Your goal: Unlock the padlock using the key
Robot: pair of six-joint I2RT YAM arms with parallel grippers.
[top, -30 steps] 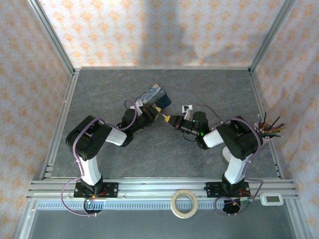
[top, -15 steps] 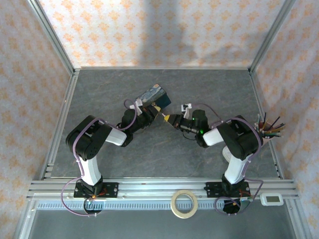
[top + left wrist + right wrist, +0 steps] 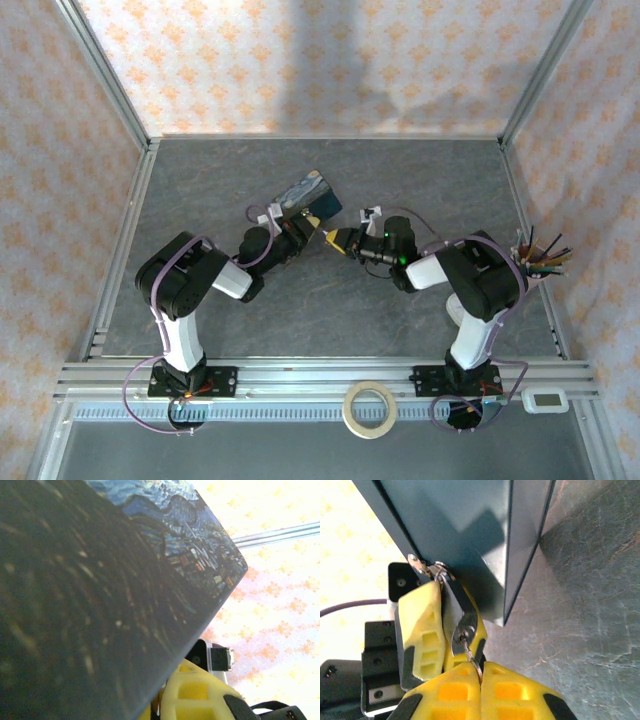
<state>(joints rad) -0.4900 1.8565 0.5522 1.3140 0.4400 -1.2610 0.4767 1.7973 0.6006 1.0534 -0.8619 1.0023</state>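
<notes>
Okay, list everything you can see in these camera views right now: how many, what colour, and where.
tin box: one, blue painted, mid-table beyond the grippers
padlock: one, black, hanging at the tin box's edge
key: one, silvery, tip at the padlock's keyhole
tape roll: one, cream, near rail
pen cup: one, dark pens, table's right edge
small display: one, white, near right corner
table: one, grey
left gripper: one, yellow fingers, shut on padlock
right gripper: one, yellow fingers, shut on key

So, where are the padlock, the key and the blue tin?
padlock (image 3: 457, 602): right wrist view, its dark body.
key (image 3: 471, 655): right wrist view, its thin shaft.
blue tin (image 3: 465, 525): right wrist view, its side wall.
</notes>
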